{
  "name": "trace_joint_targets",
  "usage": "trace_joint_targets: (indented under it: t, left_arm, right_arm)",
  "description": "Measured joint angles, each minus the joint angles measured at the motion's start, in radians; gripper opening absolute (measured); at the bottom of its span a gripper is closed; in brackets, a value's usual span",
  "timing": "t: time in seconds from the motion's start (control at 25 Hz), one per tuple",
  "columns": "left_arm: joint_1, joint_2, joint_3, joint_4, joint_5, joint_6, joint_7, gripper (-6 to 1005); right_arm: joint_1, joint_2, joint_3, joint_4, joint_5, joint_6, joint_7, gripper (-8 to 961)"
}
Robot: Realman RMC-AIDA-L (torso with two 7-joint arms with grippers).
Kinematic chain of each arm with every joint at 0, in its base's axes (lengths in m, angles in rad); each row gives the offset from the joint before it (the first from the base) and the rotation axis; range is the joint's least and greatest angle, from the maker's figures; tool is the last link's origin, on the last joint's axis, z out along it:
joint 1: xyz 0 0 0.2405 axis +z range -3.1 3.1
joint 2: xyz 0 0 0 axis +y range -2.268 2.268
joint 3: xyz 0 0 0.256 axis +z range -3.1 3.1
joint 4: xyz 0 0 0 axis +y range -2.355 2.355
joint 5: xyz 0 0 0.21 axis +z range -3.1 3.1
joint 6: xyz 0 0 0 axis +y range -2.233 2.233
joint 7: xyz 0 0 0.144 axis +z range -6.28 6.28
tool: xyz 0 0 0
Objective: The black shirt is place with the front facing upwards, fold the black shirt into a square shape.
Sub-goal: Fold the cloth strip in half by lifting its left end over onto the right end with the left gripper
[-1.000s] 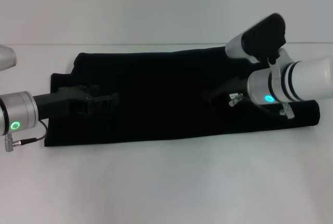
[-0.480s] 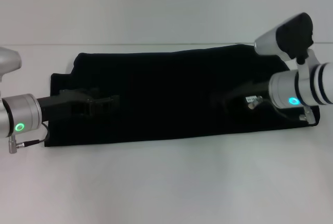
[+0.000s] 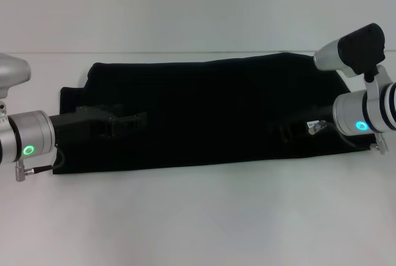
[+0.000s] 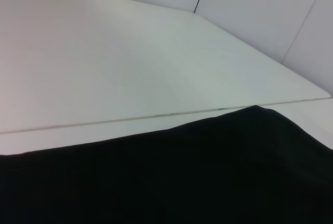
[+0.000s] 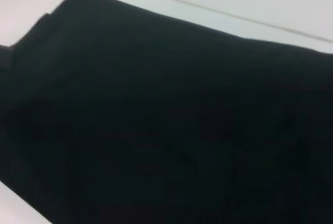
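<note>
The black shirt (image 3: 204,114) is lying on the white table (image 3: 198,216) as 1 long flat band, running from the robot's left side to its right side, with the far edge near the table's back seam. No lettering or label is showing on it.

The left gripper (image 3: 127,124) is reaching in from the left and sitting low over the left end of the shirt, pointing toward the middle; its dark fingers are blending into the fabric, so whether the jaws are apart or together cannot be told.

The right gripper (image 3: 288,133) is coming in from the right, low at the right part of the shirt; its jaws are also lost against the black cloth, state unclear.

Both wrist views are showing only black fabric (image 4: 208,182) (image 5: 166,120) and table surface, no fingers.
</note>
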State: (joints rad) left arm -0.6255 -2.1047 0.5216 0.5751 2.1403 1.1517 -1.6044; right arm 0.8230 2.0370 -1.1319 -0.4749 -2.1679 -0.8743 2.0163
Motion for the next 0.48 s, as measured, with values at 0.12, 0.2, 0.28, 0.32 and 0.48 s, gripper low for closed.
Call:
trace_joint_targets:
  t: [0.12, 0.2, 0.28, 0.32, 0.48]
  left_arm:
    - [0.000, 0.000, 0.000, 0.000, 0.000, 0.000, 0.000, 755]
    - [0.000, 0.000, 0.000, 0.000, 0.000, -0.001, 0.000, 756]
    - [0.000, 0.000, 0.000, 0.000, 0.000, -0.001, 0.000, 757]
    - [0.000, 0.000, 0.000, 0.000, 0.000, -0.001, 0.000, 758]
    - [0.000, 0.000, 0.000, 0.000, 0.000, -0.001, 0.000, 759]
  right_arm:
    - [-0.010, 0.000, 0.000, -0.007, -0.001, -0.001, 0.000, 0]
    - [-0.022, -0.001, 0.003, -0.016, -0.001, -0.003, 0.001, 0]
    - [-0.032, -0.001, 0.006, -0.023, -0.001, -0.003, 0.001, 0]
    - [-0.037, -0.001, 0.006, -0.026, 0.000, -0.003, 0.001, 0]
    - [-0.059, -0.003, 0.021, -0.045, 0.002, -0.010, 0.001, 0]
